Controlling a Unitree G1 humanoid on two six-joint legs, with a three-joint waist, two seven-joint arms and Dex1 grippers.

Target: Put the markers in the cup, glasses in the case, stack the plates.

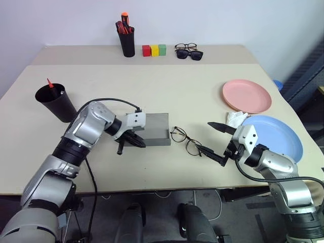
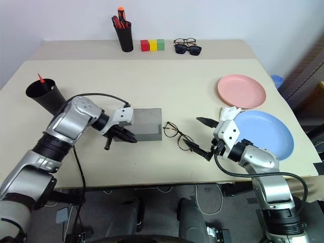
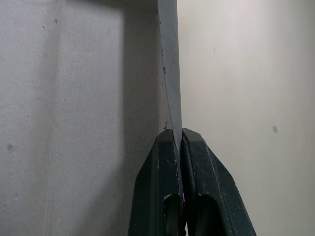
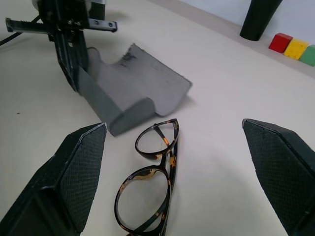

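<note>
Your left gripper (image 1: 132,141) is pinched right down on the near wall of the case (image 1: 156,129); in the left wrist view the two fingers (image 3: 167,182) are pressed together with that thin grey edge running straight up from between them. So you're holding the case by its near wall, and that's the bit to get right: keep the wall held so the mouth is facing the glasses (image 1: 185,140), and don't drag the whole case along the table (image 1: 167,86).

Your right gripper (image 1: 217,142) is spread wide and holding nothing, with the glasses lying flat just in front of it, between it and the case. I'd grab them around the bridge rather than a lens or a thin arm, since that frame looks flimsy.

The left forearm is angling down from the left side with the wrist turned in toward the case. The right forearm is sitting low and roughly level, pointing in toward the middle.
</note>
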